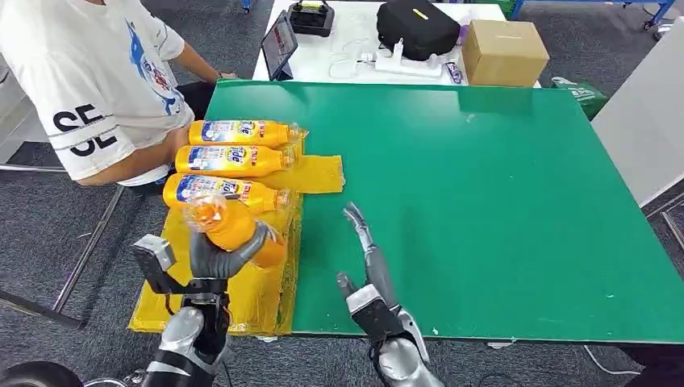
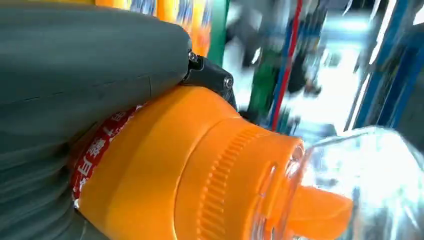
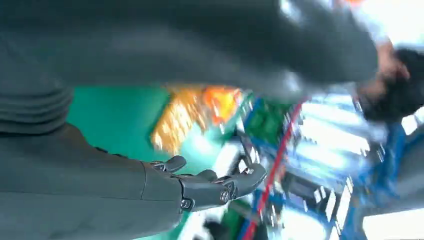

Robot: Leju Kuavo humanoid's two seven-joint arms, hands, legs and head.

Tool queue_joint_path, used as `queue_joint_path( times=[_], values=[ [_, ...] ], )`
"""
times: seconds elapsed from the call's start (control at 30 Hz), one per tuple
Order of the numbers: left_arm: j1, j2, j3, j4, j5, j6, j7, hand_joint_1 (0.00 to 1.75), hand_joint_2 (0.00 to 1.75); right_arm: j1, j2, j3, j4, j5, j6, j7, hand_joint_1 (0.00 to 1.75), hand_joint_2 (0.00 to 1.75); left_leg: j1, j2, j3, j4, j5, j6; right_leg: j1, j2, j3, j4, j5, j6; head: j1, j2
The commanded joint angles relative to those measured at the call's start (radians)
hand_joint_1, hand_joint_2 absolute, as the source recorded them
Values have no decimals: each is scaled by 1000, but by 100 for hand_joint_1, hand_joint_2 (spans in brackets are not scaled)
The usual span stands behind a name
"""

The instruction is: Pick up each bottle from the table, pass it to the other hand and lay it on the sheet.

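Observation:
My left hand (image 1: 216, 258) grips an orange bottle (image 1: 234, 226) with a clear cap, held tilted above the yellow sheet (image 1: 254, 294). The left wrist view has that bottle (image 2: 170, 170) close up against the grey thumb (image 2: 90, 60). Three more orange bottles lie side by side on the sheet: one (image 1: 242, 132) farthest, one (image 1: 234, 160) in the middle, one (image 1: 222, 190) nearest my left hand. My right hand (image 1: 369, 270) hovers over the green table (image 1: 500, 210), fingers stretched out and holding nothing; in the right wrist view its fingers (image 3: 215, 187) are extended.
A person in a white T-shirt (image 1: 89, 81) sits at the table's left, arm near the bottles. Behind the green table a white table carries a cardboard box (image 1: 504, 52), a black bag (image 1: 417, 28) and a tablet (image 1: 279, 44).

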Motion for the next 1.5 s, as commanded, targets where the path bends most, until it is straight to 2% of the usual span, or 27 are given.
queue_joint_path(
  times=[0.03,0.17,0.23,0.33,0.67,0.73,0.93,1.17,1.5],
  values=[
    [-58,36,89,-42,-391,267,1,175,175,54,4,-70,-283,-25,-228,-13,0,0,1,-1,3,3,-3,-1,1,-2,3,2,-3,-2,0,0],
    [-106,99,18,105,-790,367,98,175,175,50,6,-85,-343,-55,-312,-13,0,0,0,-1,2,-1,0,0,0,-2,2,0,-1,-1,0,0],
    [-128,95,4,158,-883,379,120,175,175,54,15,-106,-380,-55,-330,-13,0,0,1,-1,6,0,-1,-1,1,-3,6,0,-2,-2,0,0],
    [-149,114,-37,218,-1016,351,184,175,175,61,20,-127,-390,-70,-330,-13,0,0,0,-2,3,0,0,-1,0,-3,4,0,-1,-1,0,0],
    [-149,114,-37,218,-1016,351,184,175,175,61,20,-127,-390,-70,-330,-13,0,0,0,0,3,-1,0,-1,0,-1,3,-1,0,-1,0,0],
    [-149,122,-49,228,-1031,319,194,175,175,62,18,-129,-388,-76,-330,-13,0,0,1,0,7,0,-2,-1,2,-2,7,-1,-2,-2,0,0],
    [-198,181,-138,394,-1175,198,242,175,175,50,0,-123,-363,-114,-311,-13,0,0,1,0,6,-1,-1,-1,1,-2,6,-2,-1,-2,0,0],
    [-315,208,-243,631,-1276,120,272,175,175,35,17,-157,-295,-143,-226,-13,0,0,1,-1,7,-1,-1,-1,2,-3,7,-2,-1,-2,0,0],
    [-347,202,-258,689,-1295,126,299,175,175,30,25,-162,-271,-145,-197,-13,0,0,0,1,4,-1,0,-1,0,0,5,-1,1,-1,0,0]
  ],
)
